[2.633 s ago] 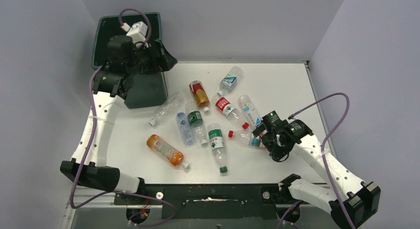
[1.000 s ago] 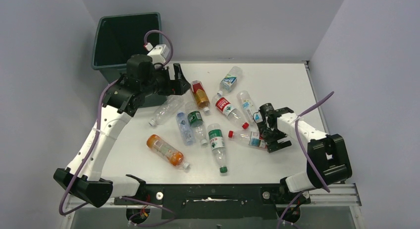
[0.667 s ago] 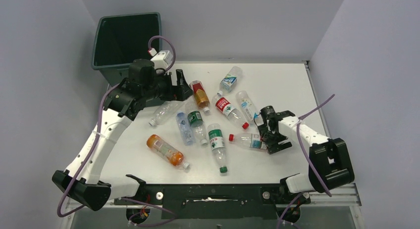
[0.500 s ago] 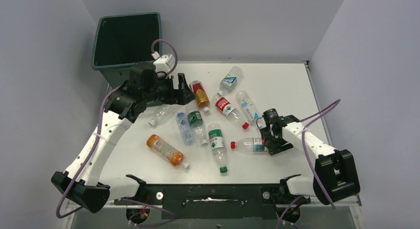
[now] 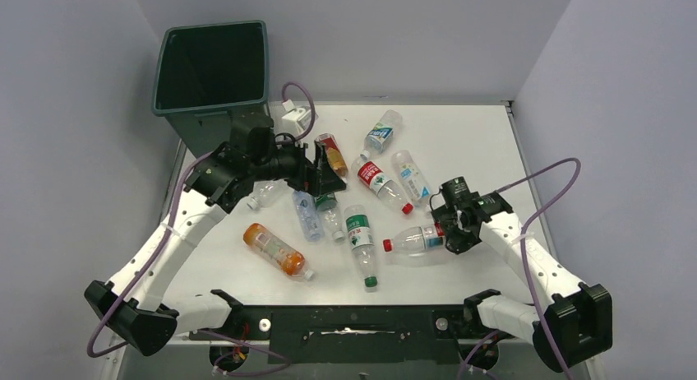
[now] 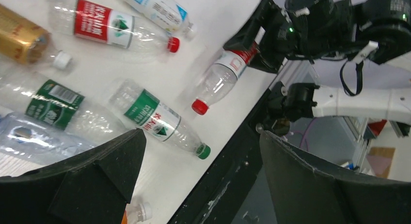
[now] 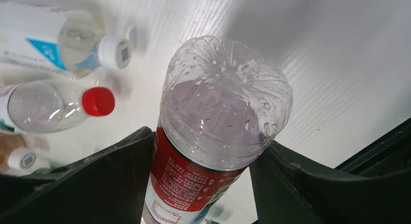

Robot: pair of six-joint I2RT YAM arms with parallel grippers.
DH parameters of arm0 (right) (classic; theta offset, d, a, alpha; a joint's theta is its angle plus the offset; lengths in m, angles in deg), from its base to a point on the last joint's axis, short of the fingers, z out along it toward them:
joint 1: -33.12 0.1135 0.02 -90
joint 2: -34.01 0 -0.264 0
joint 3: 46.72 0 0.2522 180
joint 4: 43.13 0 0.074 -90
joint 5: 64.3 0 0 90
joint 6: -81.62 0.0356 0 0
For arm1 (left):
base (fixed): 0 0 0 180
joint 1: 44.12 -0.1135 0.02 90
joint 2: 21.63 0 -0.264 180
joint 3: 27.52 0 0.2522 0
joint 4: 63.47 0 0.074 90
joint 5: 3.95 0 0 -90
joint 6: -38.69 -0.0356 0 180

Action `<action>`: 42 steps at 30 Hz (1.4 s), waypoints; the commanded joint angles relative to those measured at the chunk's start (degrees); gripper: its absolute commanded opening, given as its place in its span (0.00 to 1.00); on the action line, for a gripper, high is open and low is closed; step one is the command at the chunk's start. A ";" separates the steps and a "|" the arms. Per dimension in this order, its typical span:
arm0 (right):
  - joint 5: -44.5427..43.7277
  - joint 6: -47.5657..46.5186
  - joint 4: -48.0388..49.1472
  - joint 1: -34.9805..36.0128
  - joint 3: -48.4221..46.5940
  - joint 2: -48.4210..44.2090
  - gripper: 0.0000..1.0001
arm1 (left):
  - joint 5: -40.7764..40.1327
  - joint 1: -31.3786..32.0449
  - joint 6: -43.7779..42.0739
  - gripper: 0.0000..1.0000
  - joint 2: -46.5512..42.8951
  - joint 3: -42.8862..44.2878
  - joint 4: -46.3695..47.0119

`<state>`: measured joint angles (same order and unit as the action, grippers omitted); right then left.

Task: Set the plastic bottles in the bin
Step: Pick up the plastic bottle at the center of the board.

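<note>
A: How is the right gripper [image 5: 451, 232] seen?

B: It is closed on the base end of a red-labelled bottle [image 5: 413, 238]. The bottle's red cap is pointed left, near the right side of the table [image 5: 477, 141].

A: And the left gripper [image 5: 325, 173]?

B: Its jaws are spread wide and nothing is held. It is poised over the other bottles [image 5: 359, 232] lying mid-table.

A: The bin [image 5: 210, 110]?

B: It is stood at the far left corner, well apart from the gripped bottle.
</note>
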<state>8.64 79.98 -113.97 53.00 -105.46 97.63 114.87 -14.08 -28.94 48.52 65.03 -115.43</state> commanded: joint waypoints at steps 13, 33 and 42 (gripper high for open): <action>-2.18 -19.59 -0.22 10.80 -17.75 -0.03 0.48 | -0.57 17.54 -3.33 0.90 1.78 -2.28 7.78; 11.37 -24.16 12.23 16.69 -25.83 1.49 0.48 | -15.03 29.00 -2.62 0.90 6.11 -4.24 10.59; 10.60 -22.17 13.26 22.94 -28.00 2.85 0.47 | -21.31 31.71 -2.51 0.90 6.38 -3.97 9.68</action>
<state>17.56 56.04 -105.58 73.79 -130.48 100.91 97.53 16.56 -30.95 54.58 60.37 -108.24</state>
